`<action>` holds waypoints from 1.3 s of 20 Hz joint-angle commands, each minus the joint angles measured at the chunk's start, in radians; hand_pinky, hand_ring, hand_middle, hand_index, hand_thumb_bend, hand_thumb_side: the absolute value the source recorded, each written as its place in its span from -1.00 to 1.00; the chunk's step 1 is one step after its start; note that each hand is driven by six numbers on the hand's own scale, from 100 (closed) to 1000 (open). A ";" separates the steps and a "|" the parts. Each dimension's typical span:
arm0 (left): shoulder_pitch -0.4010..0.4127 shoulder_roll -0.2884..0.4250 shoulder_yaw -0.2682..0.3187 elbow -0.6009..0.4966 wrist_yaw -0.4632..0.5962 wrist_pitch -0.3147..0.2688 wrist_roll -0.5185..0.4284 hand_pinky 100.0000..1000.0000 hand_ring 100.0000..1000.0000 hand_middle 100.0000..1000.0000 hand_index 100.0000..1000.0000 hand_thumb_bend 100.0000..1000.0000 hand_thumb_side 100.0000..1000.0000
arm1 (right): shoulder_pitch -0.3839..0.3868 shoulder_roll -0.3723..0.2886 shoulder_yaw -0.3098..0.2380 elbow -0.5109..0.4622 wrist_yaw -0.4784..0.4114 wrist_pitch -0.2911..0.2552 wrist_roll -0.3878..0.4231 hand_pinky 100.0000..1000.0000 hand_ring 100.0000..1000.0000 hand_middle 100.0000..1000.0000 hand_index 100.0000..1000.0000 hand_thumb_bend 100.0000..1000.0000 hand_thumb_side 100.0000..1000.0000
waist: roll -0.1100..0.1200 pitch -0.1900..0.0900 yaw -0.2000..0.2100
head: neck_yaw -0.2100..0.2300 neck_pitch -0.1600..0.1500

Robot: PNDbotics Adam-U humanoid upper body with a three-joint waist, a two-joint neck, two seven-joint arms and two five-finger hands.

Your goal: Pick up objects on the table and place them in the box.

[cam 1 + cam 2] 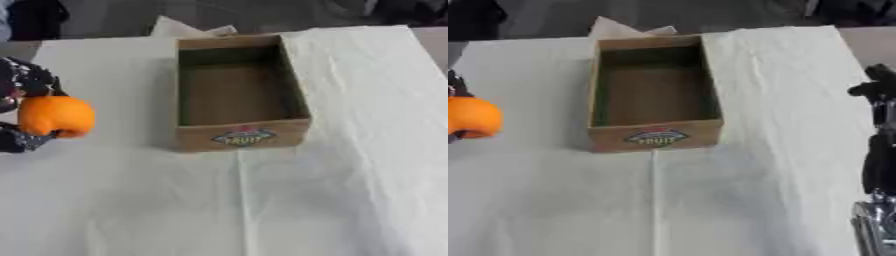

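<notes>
At the lower right edge of the frame the right hand (878, 150) stands idle, dark fingers pointing up and relaxed, holding nothing, with a silver joint below it. A white cloth (332, 200) with creases covers the table. At the middle left edge the left hand (24, 82) has its fingers curled round one orange (56, 116), a round bright fruit held just beside the box and apart from it. One cardboard box (241, 137) sits in the upper middle of the frame, open at the top. Its near wall bears a colourful label (244, 136); the writing on it looks like "FRUIT", though it is blurred. Behind the far wall a pale flap or sheet (175, 27) sticks up. Nothing lies between orange and box.
</notes>
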 commanded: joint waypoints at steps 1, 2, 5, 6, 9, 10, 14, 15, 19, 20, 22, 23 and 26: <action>-0.063 -0.019 0.023 0.019 -0.102 -0.028 0.059 -0.29 0.08 -0.14 0.34 -1.00 -0.40 | -0.016 -0.016 -0.004 -0.020 -0.007 -0.008 -0.001 0.76 0.91 -0.08 0.42 -1.00 0.66 | 0.001 -0.013 -0.008 | 0.012 -0.018; -0.086 -0.034 0.026 0.027 -0.134 -0.018 0.092 -0.29 0.09 -0.13 0.34 -1.00 -0.40 | -0.019 -0.017 -0.004 -0.020 -0.010 -0.011 -0.002 0.76 0.91 -0.08 0.43 -1.00 0.66 | 0.001 -0.012 -0.014 | 0.016 -0.018; -0.140 -0.073 0.033 0.049 -0.223 0.017 0.192 -0.29 0.09 -0.14 0.34 -1.00 -0.42 | -0.026 -0.018 -0.004 -0.020 -0.018 -0.016 -0.007 0.75 0.90 -0.08 0.43 -1.00 0.66 | 0.004 -0.009 -0.028 | 0.028 -0.019; -0.158 -0.088 0.036 0.055 -0.247 0.030 0.224 -0.29 0.09 -0.14 0.34 -1.00 -0.42 | -0.029 -0.018 -0.003 -0.020 -0.021 -0.017 -0.009 0.75 0.90 -0.08 0.43 -1.00 0.66 | 0.004 -0.008 -0.033 | 0.032 -0.021; -0.207 -0.126 0.044 0.081 -0.310 0.065 0.305 -0.31 0.08 -0.13 0.33 -1.00 -0.41 | -0.038 -0.017 0.001 -0.020 -0.028 -0.020 -0.012 0.75 0.90 -0.08 0.42 -1.00 0.66 | 0.007 -0.001 -0.052 | 0.047 -0.030; -0.219 -0.137 0.046 0.090 -0.326 0.073 0.328 -0.31 0.08 -0.13 0.33 -1.00 -0.41 | -0.041 -0.017 0.001 -0.020 -0.030 -0.021 -0.013 0.75 0.90 -0.08 0.42 -1.00 0.66 | 0.008 0.001 -0.061 | 0.054 -0.033; -0.256 -0.166 0.058 0.128 -0.368 0.087 0.402 -0.35 0.07 -0.14 0.32 -1.00 -0.40 | -0.050 -0.012 0.003 -0.020 -0.037 -0.021 -0.017 0.75 0.91 -0.08 0.42 -1.00 0.66 | 0.013 0.009 -0.090 | 0.076 -0.044; -0.265 -0.174 0.061 0.141 -0.371 0.086 0.417 -0.35 0.06 -0.15 0.31 -1.00 -0.39 | -0.053 -0.010 0.004 -0.020 -0.039 -0.021 -0.018 0.75 0.91 -0.08 0.42 -1.00 0.65 | 0.013 0.011 -0.095 | 0.080 -0.046; -0.310 -0.211 0.073 0.202 -0.334 0.055 0.461 -0.40 0.04 -0.17 0.28 -1.00 -0.36 | -0.066 -0.003 0.006 -0.020 -0.051 -0.015 -0.031 0.76 0.91 -0.07 0.42 -1.00 0.65 | 0.015 0.016 -0.113 | 0.099 -0.046; -0.320 -0.219 0.075 0.217 -0.315 0.045 0.466 -0.41 0.04 -0.17 0.28 -1.00 -0.36 | -0.070 -0.002 0.006 -0.020 -0.058 -0.013 -0.040 0.76 0.91 -0.07 0.43 -1.00 0.65 | 0.016 0.017 -0.120 | 0.106 -0.046; -0.334 -0.231 0.078 0.247 -0.269 0.028 0.467 -0.46 0.01 -0.20 0.24 -1.00 -0.32 | -0.079 -0.001 0.005 -0.020 -0.074 -0.011 -0.067 0.76 0.92 -0.06 0.43 -1.00 0.64 | 0.016 0.017 -0.137 | 0.123 -0.048; -0.340 -0.236 0.079 0.262 -0.241 0.022 0.462 -0.49 0.00 -0.22 0.23 -1.00 -0.32 | -0.082 0.000 0.005 -0.020 -0.082 -0.008 -0.082 0.76 0.93 -0.05 0.44 -1.00 0.65 | 0.017 0.017 -0.146 | 0.130 -0.049; -0.358 -0.243 0.083 0.295 -0.167 0.012 0.422 -0.49 0.00 -0.21 0.23 -1.00 -0.30 | -0.095 0.005 0.011 -0.020 -0.099 0.004 -0.118 0.76 0.94 -0.04 0.45 -1.00 0.65 | 0.020 0.018 -0.176 | 0.156 -0.051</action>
